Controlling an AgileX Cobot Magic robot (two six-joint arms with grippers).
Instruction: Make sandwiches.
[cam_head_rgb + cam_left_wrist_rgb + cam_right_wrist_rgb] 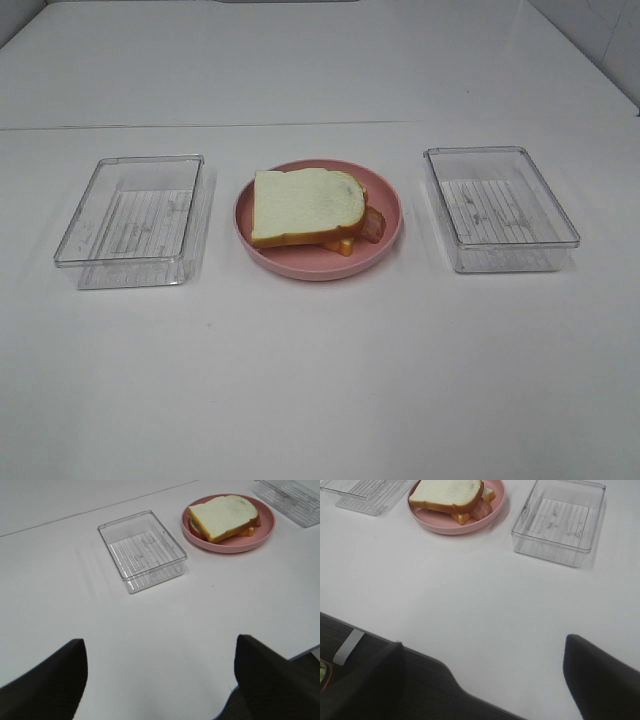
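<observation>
The high camera looked down from the front on the table (320,380), with the plate (385,245) central between two clear trays. Each wrist camera sat low and far back near the table's edge, facing forward past its own fingers (45,690) (605,680). All three shared plate and trays.

Clear glossy plastic boxes (132,220), matt pink plate (262,255), smooth white table (320,380)
</observation>
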